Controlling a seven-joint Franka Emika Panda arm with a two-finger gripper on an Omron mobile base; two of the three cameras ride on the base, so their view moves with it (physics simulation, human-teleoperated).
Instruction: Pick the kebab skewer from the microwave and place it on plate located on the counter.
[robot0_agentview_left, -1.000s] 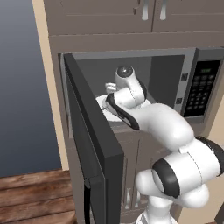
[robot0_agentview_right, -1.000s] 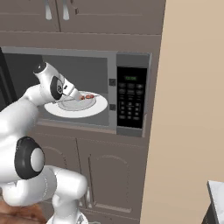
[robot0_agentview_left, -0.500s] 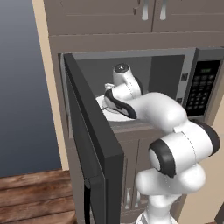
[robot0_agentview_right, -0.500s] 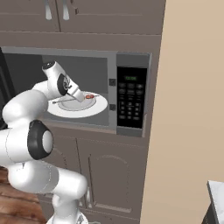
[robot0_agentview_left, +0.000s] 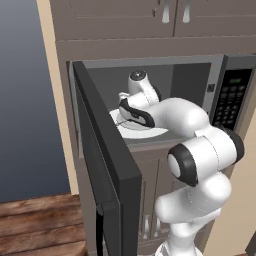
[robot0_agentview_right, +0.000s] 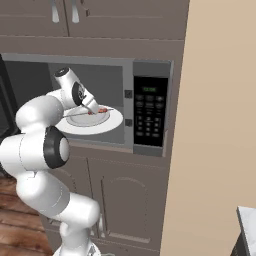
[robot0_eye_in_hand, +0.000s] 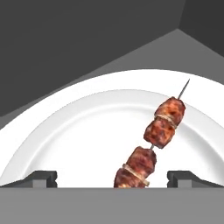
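With fingers spread apart, the two-finger gripper (robot0_eye_in_hand: 112, 176) straddles the light, stiff, reddish-brown kebab skewer (robot0_eye_in_hand: 154, 144); gripping its firm meat chunks seems best.

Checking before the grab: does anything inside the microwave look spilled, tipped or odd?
Nothing stands out. The kebab skewer lies flat on the white plate inside the microwave, meat chunks intact, between the open jaws of the gripper.

The microwave (robot0_agentview_right: 150, 110) stands with its door swung wide. Inside, on a white plate (robot0_eye_in_hand: 65, 144), lies the kebab skewer (robot0_eye_in_hand: 153, 140), brown meat chunks near its pointed tip.
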